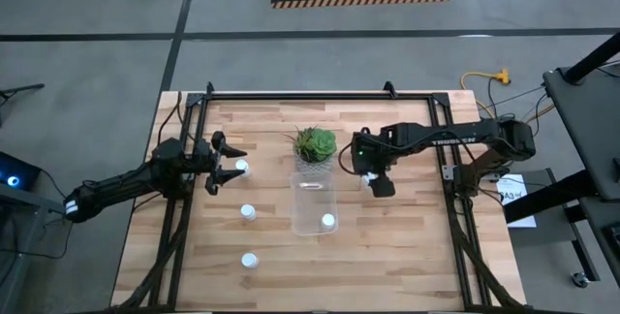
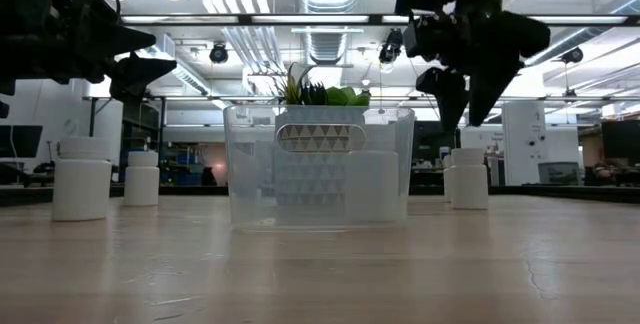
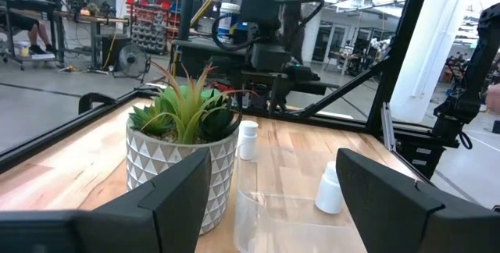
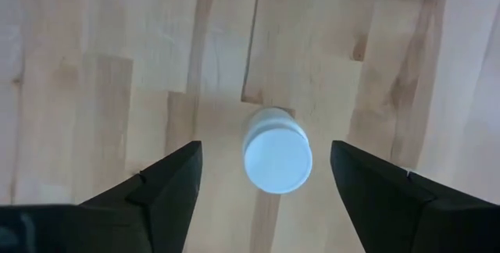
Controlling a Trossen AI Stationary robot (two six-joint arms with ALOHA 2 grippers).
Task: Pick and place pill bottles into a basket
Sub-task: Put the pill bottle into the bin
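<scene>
Wooden counter (image 1: 387,256) in workshop: right pincer (image 4: 266,176) hovering spread over bottle (image 4: 276,156), lining up grasp; left pincer (image 1: 229,160) waiting spread beside another bottle (image 1: 241,168).

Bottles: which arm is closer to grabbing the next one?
The right arm, I think. Its claw hangs open straight above a bottle beside the basket, fingers on either side. The left claw is open too, near another bottle, but it faces sideways toward the plant.
</scene>
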